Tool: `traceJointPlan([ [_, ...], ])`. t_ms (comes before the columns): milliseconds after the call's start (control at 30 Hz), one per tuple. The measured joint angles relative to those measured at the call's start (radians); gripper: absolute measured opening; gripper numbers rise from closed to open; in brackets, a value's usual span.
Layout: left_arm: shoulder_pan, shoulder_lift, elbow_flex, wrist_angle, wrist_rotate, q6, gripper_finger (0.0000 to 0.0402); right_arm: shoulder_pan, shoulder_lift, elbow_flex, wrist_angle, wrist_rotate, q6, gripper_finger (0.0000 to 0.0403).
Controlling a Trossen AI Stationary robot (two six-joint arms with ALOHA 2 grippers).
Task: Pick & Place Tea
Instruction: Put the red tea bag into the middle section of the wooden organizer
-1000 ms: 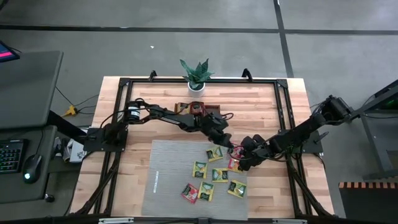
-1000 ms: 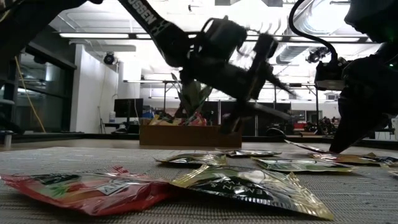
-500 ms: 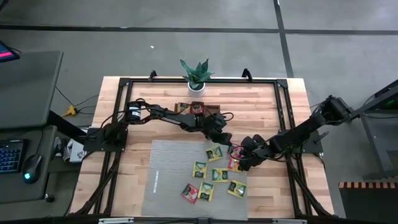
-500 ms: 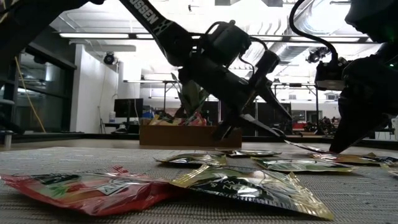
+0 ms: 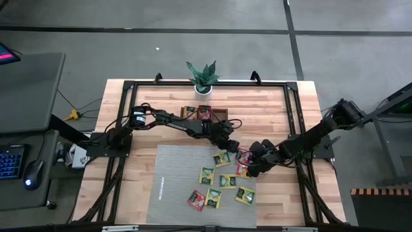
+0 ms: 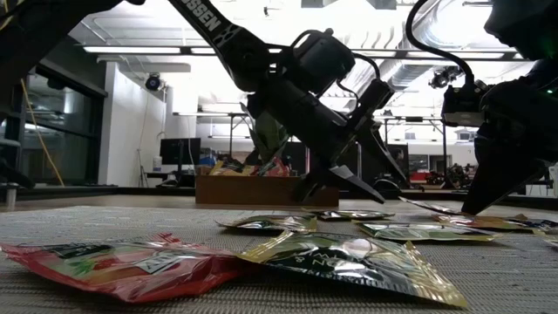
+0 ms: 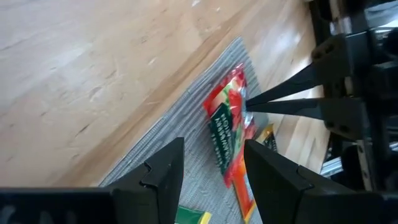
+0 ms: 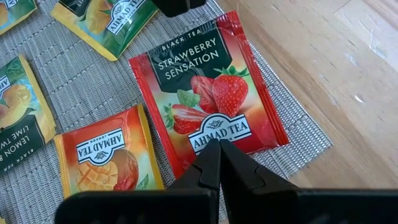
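— What do we see of the robot's body?
— We see two dark, nearly black arms built of jointed segments. The left arm (image 5: 168, 120) has a pale round cap at one joint, and thin black cables loop along it.
— Any markings?
— In the low view we read part of a white lettered name on its link.
— And the ends?
— The left gripper (image 7: 211, 163) has broad, angular black fingers; the right gripper (image 8: 219, 163) has slim black ones tapering to points.

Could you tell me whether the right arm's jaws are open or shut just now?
Shut. In its wrist view the right gripper shows both jaws pressed together, tips over the edge of the red strawberry sachet.
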Motion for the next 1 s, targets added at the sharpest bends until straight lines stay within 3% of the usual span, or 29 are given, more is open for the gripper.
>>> traceJointPlan([
  [1000,-0.001,0.0,0.0,0.0,0.061,0.016,0.0165,-0.086,0.004,0.0,0.12,-0.021,-0.106,0.0],
])
